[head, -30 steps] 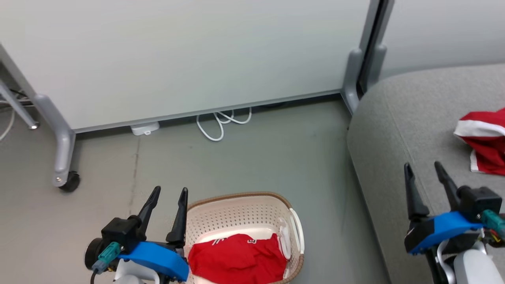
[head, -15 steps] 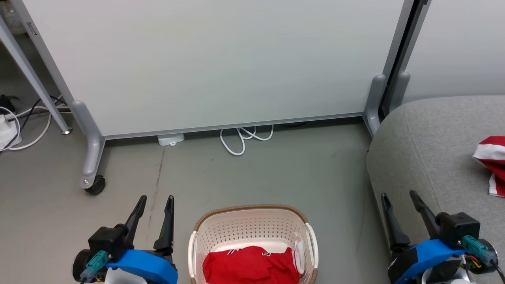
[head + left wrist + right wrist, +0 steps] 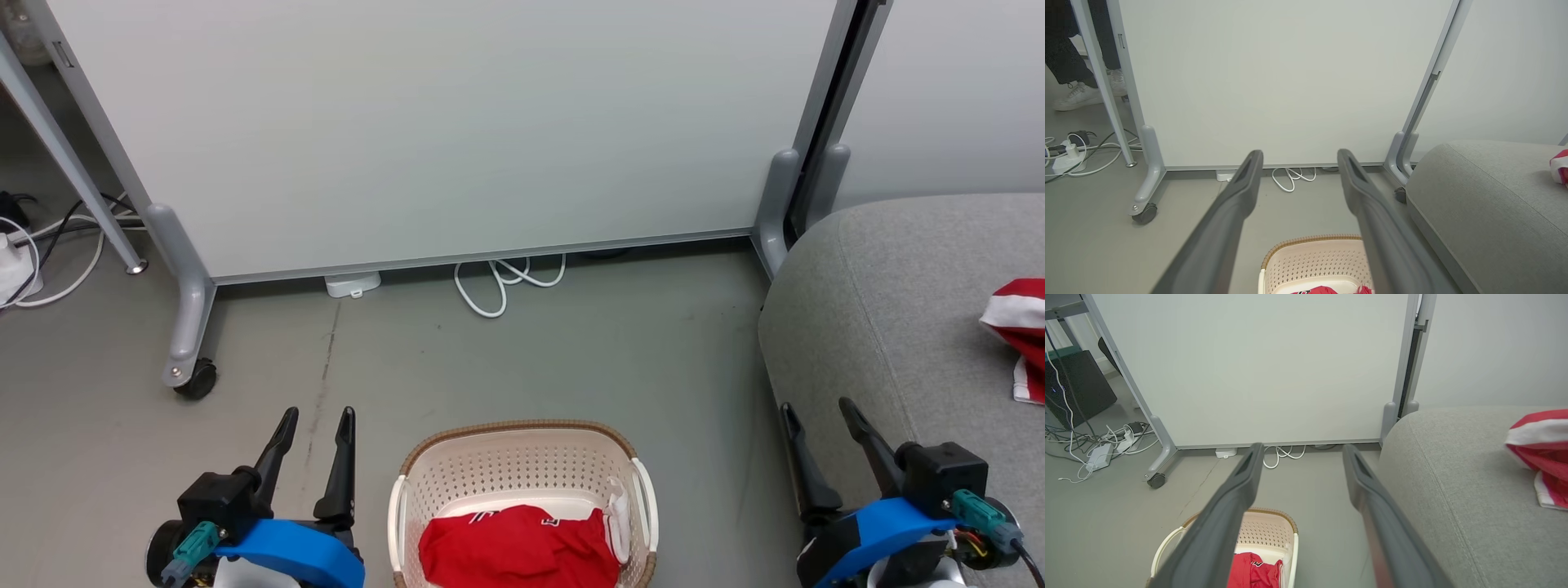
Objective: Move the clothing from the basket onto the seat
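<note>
A cream perforated basket (image 3: 522, 457) with a brown rim stands on the floor at the bottom centre of the head view, and a red jersey (image 3: 516, 547) lies in it. A second red and white garment (image 3: 1020, 331) rests on the grey seat (image 3: 890, 294) at the right. My left gripper (image 3: 317, 416) is open to the left of the basket, nothing between its fingers. My right gripper (image 3: 816, 408) is open over the seat's front-left edge, also empty. The basket (image 3: 1274, 531), the jersey (image 3: 1253, 571) and the garment on the seat (image 3: 1541, 453) also appear in the right wrist view.
A white partition panel on grey legs with a castor (image 3: 196, 380) stands behind the basket. White cable loops (image 3: 498, 286) lie at its foot. More cables and a power strip (image 3: 1069, 159) lie at the left, near a person's white shoes (image 3: 1079, 96).
The head camera swung and tilted, so the whole picture shifted; the basket now sits centred and lower. Both grippers stay open and empty, and both garments lie as before.
</note>
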### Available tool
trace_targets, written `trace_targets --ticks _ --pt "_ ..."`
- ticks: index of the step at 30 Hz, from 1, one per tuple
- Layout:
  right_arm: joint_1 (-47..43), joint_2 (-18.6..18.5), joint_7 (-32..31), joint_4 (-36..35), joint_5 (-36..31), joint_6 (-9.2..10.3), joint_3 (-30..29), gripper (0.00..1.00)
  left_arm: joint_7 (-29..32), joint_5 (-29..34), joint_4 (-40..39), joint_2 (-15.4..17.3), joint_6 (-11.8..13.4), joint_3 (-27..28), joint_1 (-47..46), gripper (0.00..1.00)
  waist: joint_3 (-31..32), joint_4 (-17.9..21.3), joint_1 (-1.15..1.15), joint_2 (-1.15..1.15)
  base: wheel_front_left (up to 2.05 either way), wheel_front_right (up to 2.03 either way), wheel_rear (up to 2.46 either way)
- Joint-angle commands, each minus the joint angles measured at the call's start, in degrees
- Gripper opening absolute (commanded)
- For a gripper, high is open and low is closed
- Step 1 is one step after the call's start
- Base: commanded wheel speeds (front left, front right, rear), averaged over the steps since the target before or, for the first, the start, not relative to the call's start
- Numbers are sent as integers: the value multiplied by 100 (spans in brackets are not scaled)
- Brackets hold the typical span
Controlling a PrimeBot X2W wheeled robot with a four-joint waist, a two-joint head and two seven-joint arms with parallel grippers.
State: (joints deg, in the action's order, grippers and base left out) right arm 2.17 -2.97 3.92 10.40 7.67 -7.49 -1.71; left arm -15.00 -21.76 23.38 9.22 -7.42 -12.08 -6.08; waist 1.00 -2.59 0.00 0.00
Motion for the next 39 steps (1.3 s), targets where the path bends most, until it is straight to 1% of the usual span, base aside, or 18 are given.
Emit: trace_targets --ticks 1,6,10,14,19,23,28,32,39 --pt "-21 12 -5 -1 -27 -1 -2 100 -27 -2 -13 10 -10 5 -5 100 -9 12 0 0 0 0 0" --pt "-14 13 -1 -26 29 -1 8 100 -27 4 -18 2 -10 -52 -42 100 -119 55 0 0 0 0 0" --pt "163 12 27 -104 46 -1 64 100 -26 3 -10 35 -10 -136 -163 100 -442 150 0 0 0 0 0" --pt "425 12 54 -218 44 -1 151 100 -25 14 43 75 -10 -288 -393 100 -981 294 0 0 0 0 0" --pt "895 10 75 -415 -28 -1 303 100 -22 12 125 100 -11 -512 -886 100 -1881 518 0 0 0 0 0" --pt "1304 11 132 -576 -14 -1 422 100 -22 -2 364 207 -11 -860 -1377 100 -2579 716 0 0 0 0 0" --pt "1792 11 229 -714 47 -1 561 100 -23 -120 934 334 -11 -1445 -2043 100 -3340 970 0 0 0 0 0" --pt "2078 11 330 -784 107 -1 639 100 -20 -289 1457 424 -11 -1951 -2598 100 -3857 1151 0 0 0 0 0" --pt "2357 13 527 -877 315 -1 806 100 38 -550 2225 640 -11 -2574 -3441 100 -4685 1570 0 0 0 0 0"
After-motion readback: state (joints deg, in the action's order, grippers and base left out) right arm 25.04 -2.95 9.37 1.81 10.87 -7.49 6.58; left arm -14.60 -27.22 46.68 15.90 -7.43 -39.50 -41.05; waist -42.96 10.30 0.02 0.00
